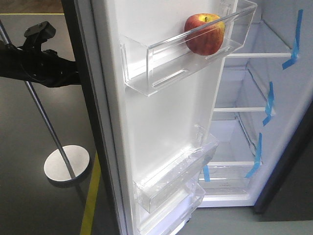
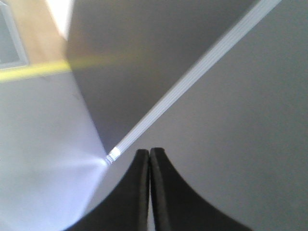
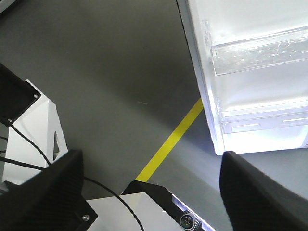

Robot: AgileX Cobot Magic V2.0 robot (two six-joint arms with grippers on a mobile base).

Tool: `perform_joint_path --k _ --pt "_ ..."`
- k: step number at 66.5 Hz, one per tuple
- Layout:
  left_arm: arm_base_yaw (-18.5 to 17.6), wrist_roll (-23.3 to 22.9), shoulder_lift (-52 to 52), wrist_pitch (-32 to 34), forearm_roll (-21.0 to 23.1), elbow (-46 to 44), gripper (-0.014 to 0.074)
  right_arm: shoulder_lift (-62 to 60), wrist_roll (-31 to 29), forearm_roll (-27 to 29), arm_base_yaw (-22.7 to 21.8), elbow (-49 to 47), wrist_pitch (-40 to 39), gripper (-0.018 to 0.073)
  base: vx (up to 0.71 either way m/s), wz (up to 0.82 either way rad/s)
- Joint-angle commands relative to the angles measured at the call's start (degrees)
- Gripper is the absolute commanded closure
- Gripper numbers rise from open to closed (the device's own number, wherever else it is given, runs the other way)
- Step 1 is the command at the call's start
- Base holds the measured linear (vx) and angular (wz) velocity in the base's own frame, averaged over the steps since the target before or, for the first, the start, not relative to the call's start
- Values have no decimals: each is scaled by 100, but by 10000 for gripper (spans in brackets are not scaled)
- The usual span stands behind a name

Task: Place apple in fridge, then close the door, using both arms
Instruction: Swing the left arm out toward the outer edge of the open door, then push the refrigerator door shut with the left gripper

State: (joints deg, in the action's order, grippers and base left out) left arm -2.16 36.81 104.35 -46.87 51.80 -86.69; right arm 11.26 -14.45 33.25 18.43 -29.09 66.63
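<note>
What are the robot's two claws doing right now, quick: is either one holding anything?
Left gripper: closed, with nothing between its fingers.
Right gripper: open wide, holding nothing.

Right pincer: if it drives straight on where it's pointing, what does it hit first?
Most likely the grey floor, near the yellow line. The right pincer is open, aimed down, left of the door; depth is unclear.
</note>
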Motion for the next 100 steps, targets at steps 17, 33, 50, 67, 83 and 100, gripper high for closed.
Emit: perform_joint_path --k 17,33,50,67,83,100 --pt "-223 576 -343 -274 1032 -197 603 75 -27 196 -16 -122 -257 4 0 0" --pt "-563 768 -531 -338 1200 -197 603 75 -27 196 -16 -122 -257 4 0 0" --pt "-1006 917 -732 -354 1288 -197 603 75 -27 196 -16 -122 -262 4 0 0" --pt "-1528 1056 -852 -320 1438 -197 603 75 -27 196 -16 -122 -262 4 0 0" --pt "-2107 1306 -852 -194 1591 -197 603 75 -27 196 -16 -122 -262 4 0 0" --pt "-2728 1323 -789 496 1591 -197 603 75 -27 196 -16 -122 -262 4 0 0"
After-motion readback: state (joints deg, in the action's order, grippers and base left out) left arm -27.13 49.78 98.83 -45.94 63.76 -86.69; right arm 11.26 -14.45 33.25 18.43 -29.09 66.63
